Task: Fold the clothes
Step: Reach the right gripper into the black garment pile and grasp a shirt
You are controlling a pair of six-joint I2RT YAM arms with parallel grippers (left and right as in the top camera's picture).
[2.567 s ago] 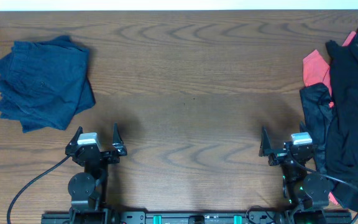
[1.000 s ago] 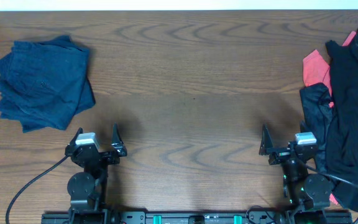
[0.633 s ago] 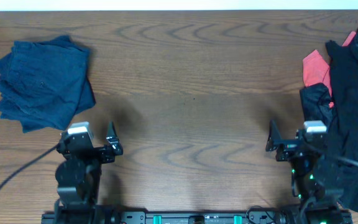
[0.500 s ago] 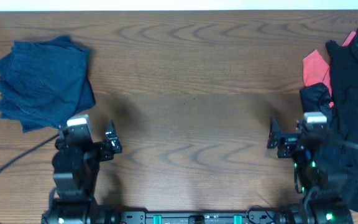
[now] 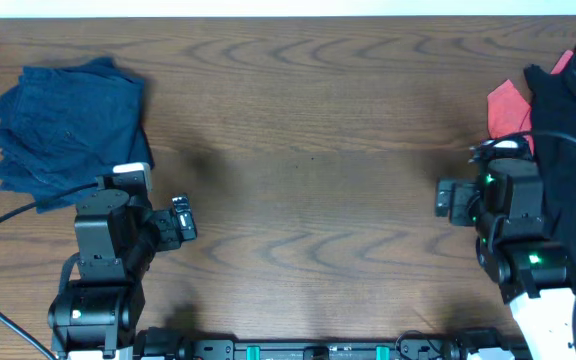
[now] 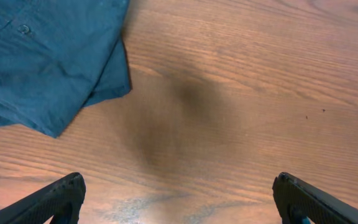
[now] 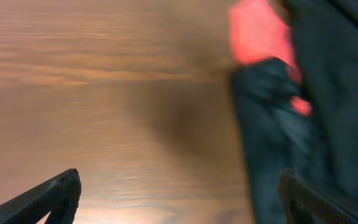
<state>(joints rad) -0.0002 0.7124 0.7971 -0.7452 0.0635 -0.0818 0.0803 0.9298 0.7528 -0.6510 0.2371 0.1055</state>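
At the right edge lies the black clothes heap (image 5: 568,150), coral piece (image 5: 508,105) poking out; both the right gripper (image 7: 179,200) and left gripper (image 6: 179,199) gape empty. Pinching the heap carelessly may lift several layers together.

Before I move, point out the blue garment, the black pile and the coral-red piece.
blue garment (image 5: 68,130), overhead view, middle of its top layer.
black pile (image 5: 568,95), overhead view, upper part of the fabric.
coral-red piece (image 5: 508,108), overhead view, centre of the exposed patch.
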